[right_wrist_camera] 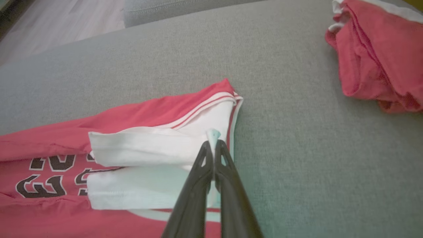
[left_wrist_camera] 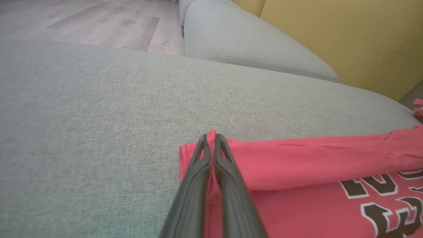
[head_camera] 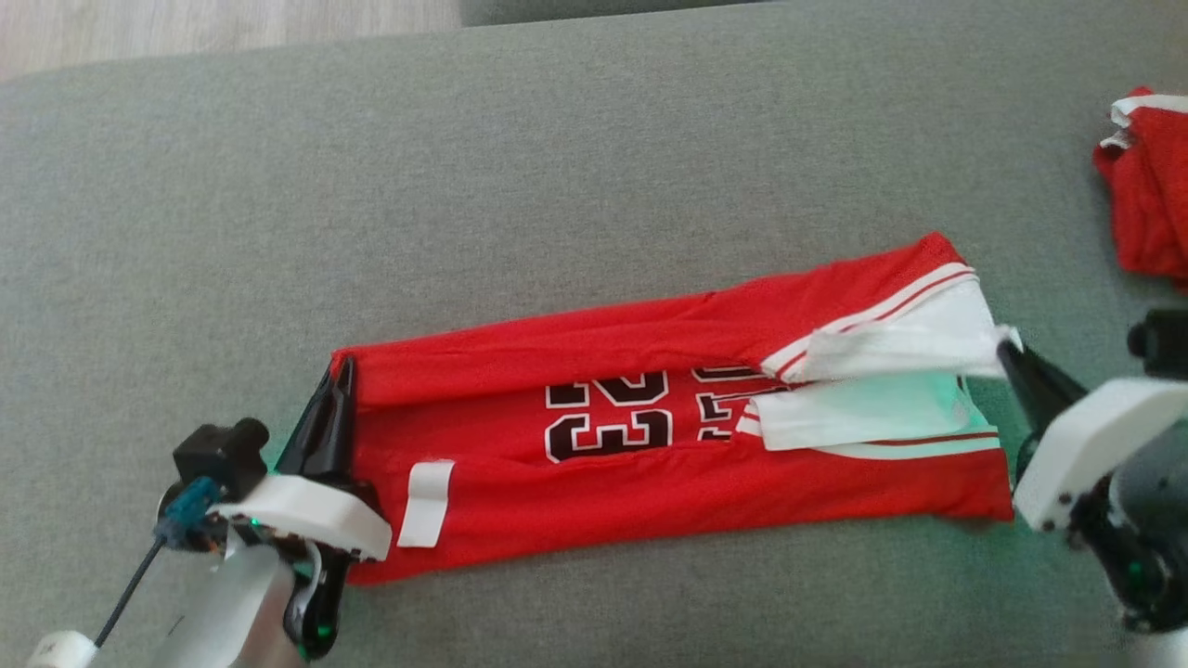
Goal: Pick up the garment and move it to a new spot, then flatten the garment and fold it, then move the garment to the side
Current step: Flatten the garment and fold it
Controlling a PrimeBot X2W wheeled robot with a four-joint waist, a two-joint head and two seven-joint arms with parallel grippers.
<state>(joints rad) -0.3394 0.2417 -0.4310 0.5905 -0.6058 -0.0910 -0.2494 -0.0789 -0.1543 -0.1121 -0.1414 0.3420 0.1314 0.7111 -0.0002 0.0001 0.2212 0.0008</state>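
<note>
Item: red fabric jersey (head_camera: 650, 501), black numerals, mid-frame; I judge it light and limp. Hold at edges: left gripper (left_wrist_camera: 211, 140) pinched on its red fold, right gripper (right_wrist_camera: 214, 143) pinched on white trim (right_wrist_camera: 158, 142).

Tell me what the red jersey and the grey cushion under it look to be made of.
The red jersey: thin, soft knit, probably synthetic sports fabric, matte; it folds limply, with white striped trim and printed numerals. The grey cushion: woven upholstery cloth, matte and heathered; a fine flecked weave shows up close, over padding by its rounded edges.
</note>
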